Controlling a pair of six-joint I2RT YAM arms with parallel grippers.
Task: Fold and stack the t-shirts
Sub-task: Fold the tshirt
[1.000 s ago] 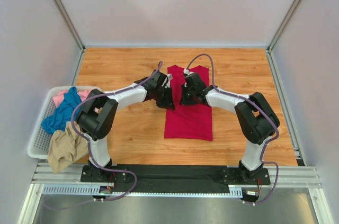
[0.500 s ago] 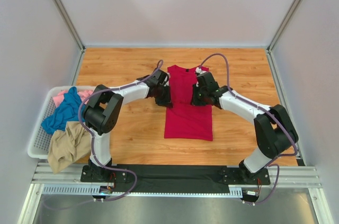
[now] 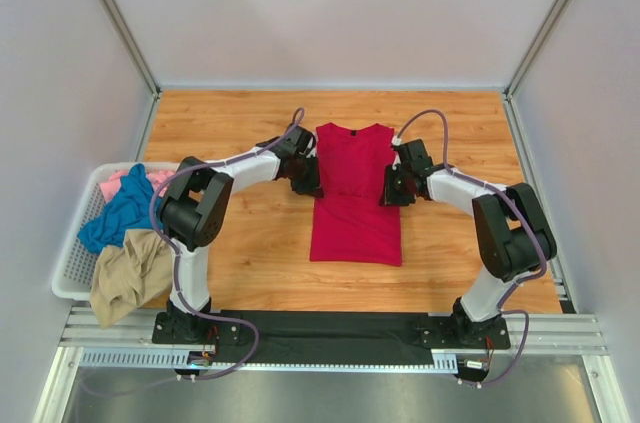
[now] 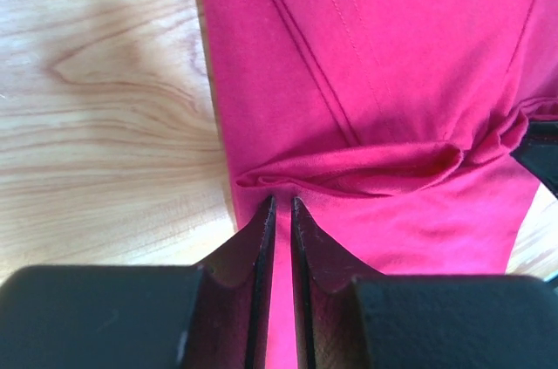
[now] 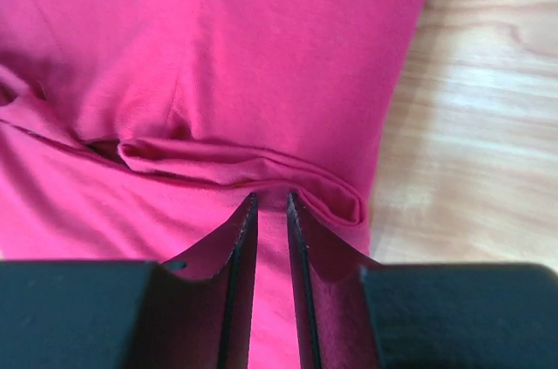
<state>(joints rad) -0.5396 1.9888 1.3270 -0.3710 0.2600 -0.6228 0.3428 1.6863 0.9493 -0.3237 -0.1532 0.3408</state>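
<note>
One wooden table carries the crimson t-shirt, spread flat at its middle, collar away from the arms. At the left edge a white basket holds a teal tee, tan tee and pink tee. Left gripper and right gripper, jaws narrowed, are each at a raised fold at opposite side edges

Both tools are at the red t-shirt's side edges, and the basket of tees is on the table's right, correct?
No: the top external view shows the basket on the left. The left tool and right tool are at the edges of the red t-shirt.
</note>
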